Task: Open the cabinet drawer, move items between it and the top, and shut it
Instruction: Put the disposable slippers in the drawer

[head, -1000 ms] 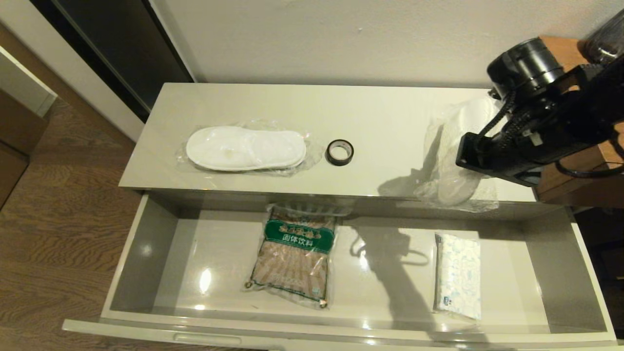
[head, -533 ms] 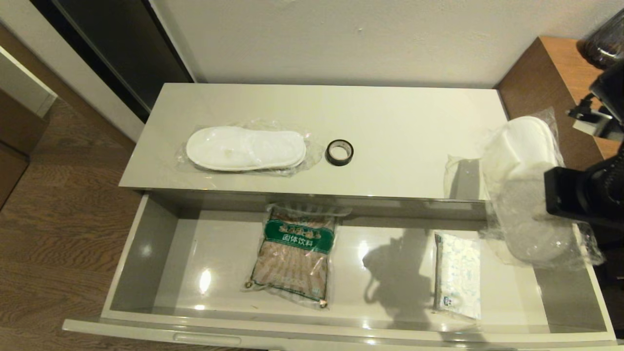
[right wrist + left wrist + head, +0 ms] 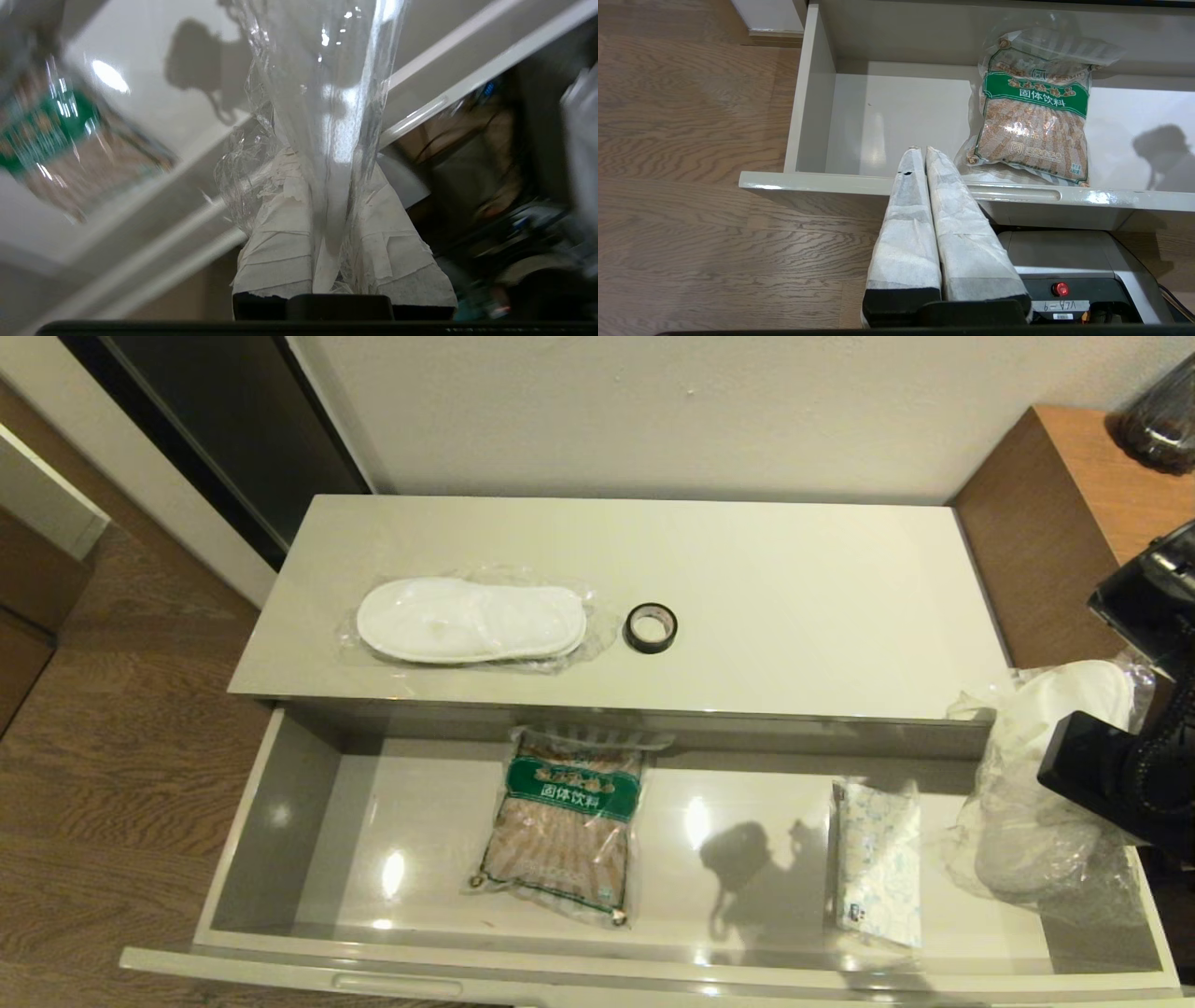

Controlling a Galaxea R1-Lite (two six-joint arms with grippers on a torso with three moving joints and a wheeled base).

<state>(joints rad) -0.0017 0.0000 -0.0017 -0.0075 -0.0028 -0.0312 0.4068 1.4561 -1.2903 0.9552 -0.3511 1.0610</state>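
Low cabinet, drawer [image 3: 308,821] pulled fully out, glossy cream top [image 3: 794,607] behind it. Brown wooden unit [image 3: 1036,504] at 3 o'clock of the top.

In the drawer: brown bag with green label [image 3: 569,826] lies flat near the middle, flat white packet [image 3: 876,859] lies at 3 o'clock of it, well apart. On the top: one bagged slipper pair [image 3: 471,621] lies flat, black tape roll [image 3: 651,627] just beside it at 3 o'clock, not touching.

Right gripper [image 3: 334,224] is clamped on the clear plastic of the second slipper pair [image 3: 1036,793]; the wrist view shows the film pinched between the taped fingers [image 3: 275,247]. The bag hangs over the drawer's right end, at 3 o'clock of the white packet, just beside it. Can't tell if its lowest part touches the drawer floor.

Left gripper [image 3: 922,154] is idle, fingers pressed together with nothing between them, hovering at the drawer's front rail, at 7 o'clock of the brown bag.

Step, as I judge it: moving a slipper pair from the top into the drawer, carry phase, release not yet done. Next move likely calls for lowering the bag into the free floor space at the right end, clear of the packet and side wall, then letting go so the loose plastic doesn't drape over the rim and jam closing.
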